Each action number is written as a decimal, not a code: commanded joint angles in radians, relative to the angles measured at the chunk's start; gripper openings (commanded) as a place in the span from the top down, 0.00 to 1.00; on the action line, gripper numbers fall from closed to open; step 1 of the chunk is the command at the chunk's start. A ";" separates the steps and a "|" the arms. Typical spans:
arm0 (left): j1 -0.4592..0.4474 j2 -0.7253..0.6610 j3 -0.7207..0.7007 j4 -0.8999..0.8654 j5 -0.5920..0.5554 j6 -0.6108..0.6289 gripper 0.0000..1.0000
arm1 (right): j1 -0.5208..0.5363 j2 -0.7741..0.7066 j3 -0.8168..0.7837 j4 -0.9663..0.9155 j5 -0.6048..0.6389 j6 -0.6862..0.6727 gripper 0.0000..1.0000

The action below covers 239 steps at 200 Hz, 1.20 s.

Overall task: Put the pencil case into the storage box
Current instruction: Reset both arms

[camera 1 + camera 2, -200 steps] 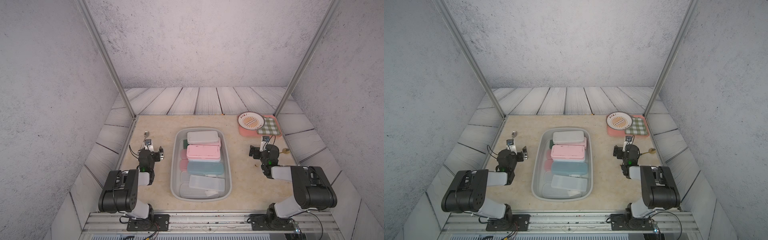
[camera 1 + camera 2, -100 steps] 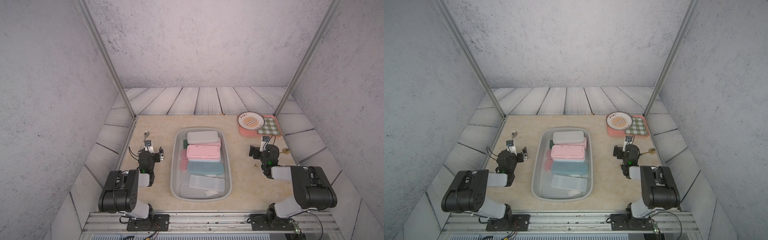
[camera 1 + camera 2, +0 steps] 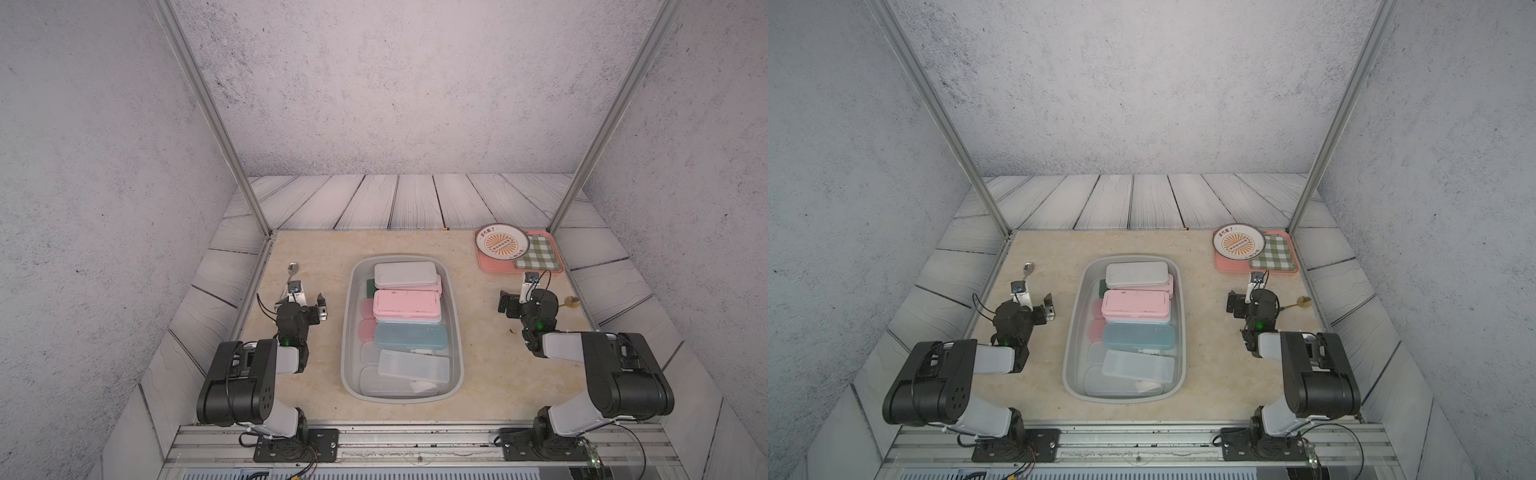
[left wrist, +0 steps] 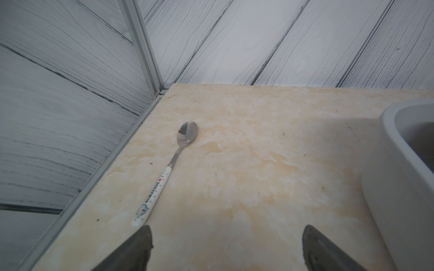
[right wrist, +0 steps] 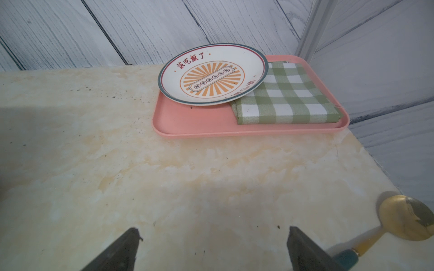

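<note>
**We flank a filled box, both grippers empty**

On the left, our left gripper (image 4: 226,244) sits low, jaws wide, holding nothing, near a spoon (image 4: 164,173). In the centre the storage box (image 3: 347,332) holds the stacked pencil cases (image 3: 406,305). We see none outside it, so we judge the packing done. Our right gripper (image 5: 212,244) is equally wide and empty near the pink tray (image 5: 195,127).

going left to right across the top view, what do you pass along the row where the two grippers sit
left gripper → storage box → right gripper → gold spoon. The silver spoon and pink tray overlap the grippers sideways, so they are left out.
</note>
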 commanded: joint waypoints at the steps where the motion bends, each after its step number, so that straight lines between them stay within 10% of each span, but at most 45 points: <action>1: 0.004 -0.012 0.001 0.013 0.044 0.016 0.00 | 0.006 -0.003 0.014 -0.006 0.001 -0.009 0.01; 181: 0.015 -0.012 0.025 -0.030 -0.009 -0.021 0.00 | 0.008 -0.004 0.012 -0.006 0.003 -0.009 0.01; 213: 0.014 0.010 -0.105 0.235 0.199 0.068 0.00 | 0.008 -0.003 0.015 -0.005 0.003 -0.009 0.01; 239: 0.014 -0.007 -0.056 0.121 0.250 0.097 0.00 | 0.008 -0.001 0.016 -0.008 0.003 -0.008 0.01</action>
